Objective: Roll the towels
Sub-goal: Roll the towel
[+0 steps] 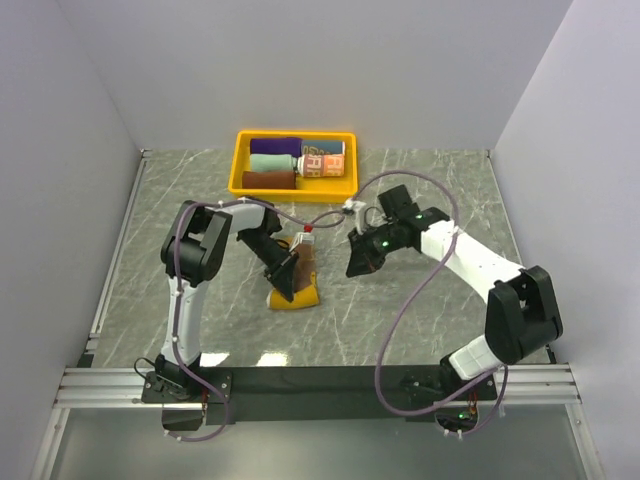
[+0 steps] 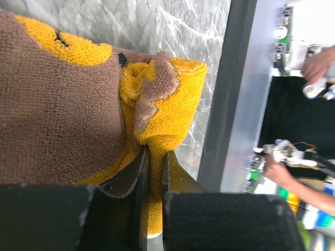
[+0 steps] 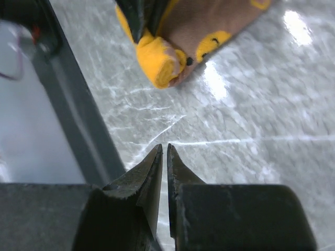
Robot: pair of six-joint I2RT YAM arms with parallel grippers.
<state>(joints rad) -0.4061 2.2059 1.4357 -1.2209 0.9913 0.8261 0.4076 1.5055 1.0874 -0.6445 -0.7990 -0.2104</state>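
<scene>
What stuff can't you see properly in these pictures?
Top view: the left pincer covers part of the brown towel, hiding how far it is rolled.
Left wrist view: the brown towel runs off the left edge.
Right wrist view: the towel is cut off by the top edge.
Top view: lettering on the towels in the yellow tray is too small to read.

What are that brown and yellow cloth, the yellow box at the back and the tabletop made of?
The brown towel looks like terry cloth: fuzzy matte loops, bunching softly where the left gripper pinches its yellow edge. The yellow tray seems moulded plastic, smooth and evenly coloured. The table is glossy grey with white veins, mirroring lights; stone or patterned laminate, I cannot tell.
</scene>
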